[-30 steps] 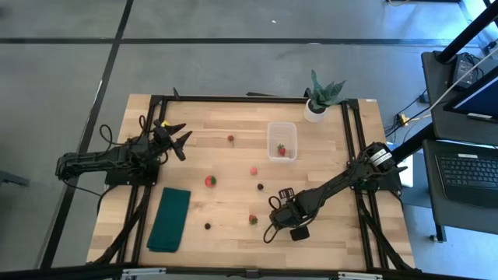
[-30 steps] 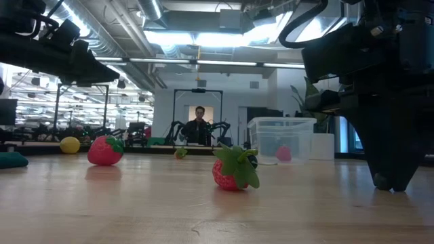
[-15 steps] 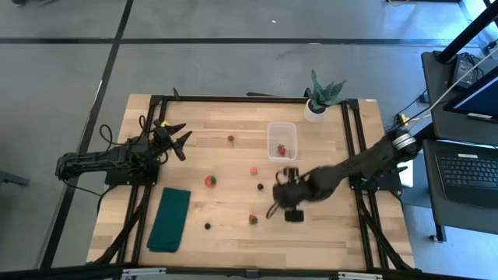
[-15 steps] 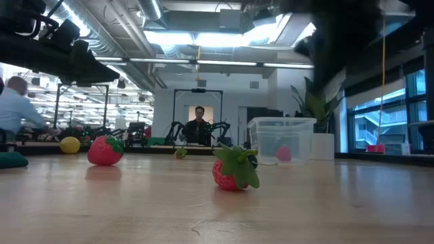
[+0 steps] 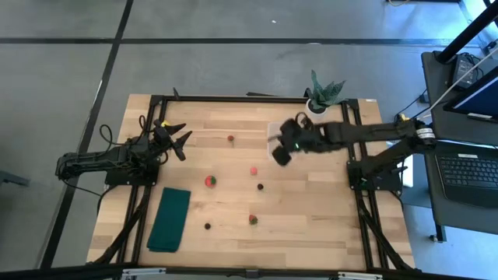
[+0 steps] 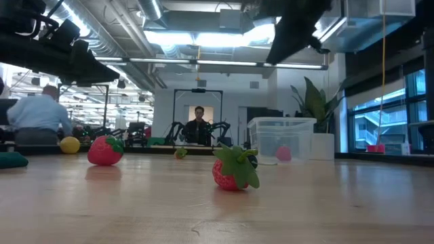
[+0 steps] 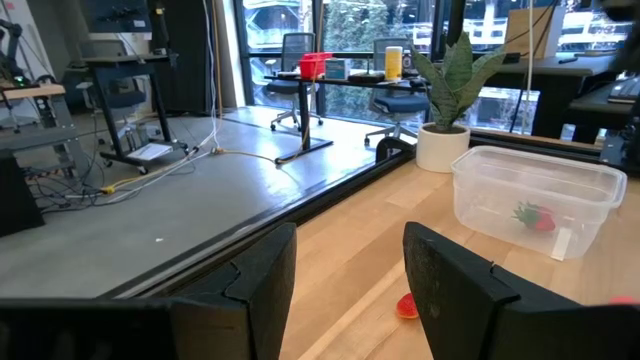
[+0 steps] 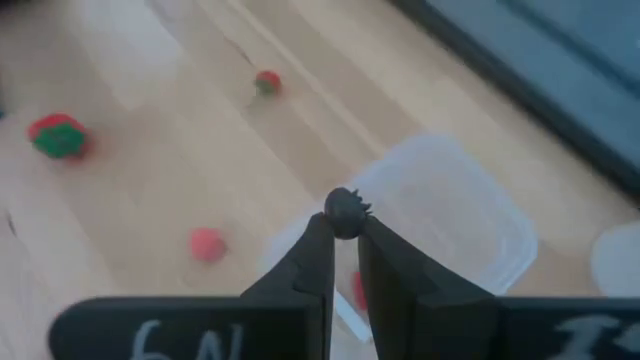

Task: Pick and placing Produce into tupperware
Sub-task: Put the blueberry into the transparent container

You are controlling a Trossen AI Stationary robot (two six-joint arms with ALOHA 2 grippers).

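Right pincer (image 5: 282, 148) hangs over the near edge of the tub (image 5: 285, 129), fingers (image 8: 385, 275) pressed on a small dark berry (image 8: 345, 210) at their tips; the tub stands toward the far right of the desk (image 5: 327, 225), just in front of the potted plant (image 5: 320, 92), with one red strawberry (image 7: 533, 215) already inside; left pincer (image 5: 177, 134) waits at the desk's left edge, fingers (image 7: 440, 275) spread, nothing between them; loose produce on the desk: a small red piece (image 5: 230, 138) toward the far side, a pink piece (image 5: 254, 170) and a dark berry (image 5: 260, 186) near the middle, a strawberry (image 5: 210, 180) left of those, a second strawberry (image 5: 253, 219) and a second dark berry (image 5: 208, 225) nearer the front; a yellow piece (image 6: 70, 144) shows in the low view, far left, and in the high view, by the left pincer; green cloth (image 5: 170, 219) lies folded at front left; people (image 6: 39, 118) visible in the room beyond.
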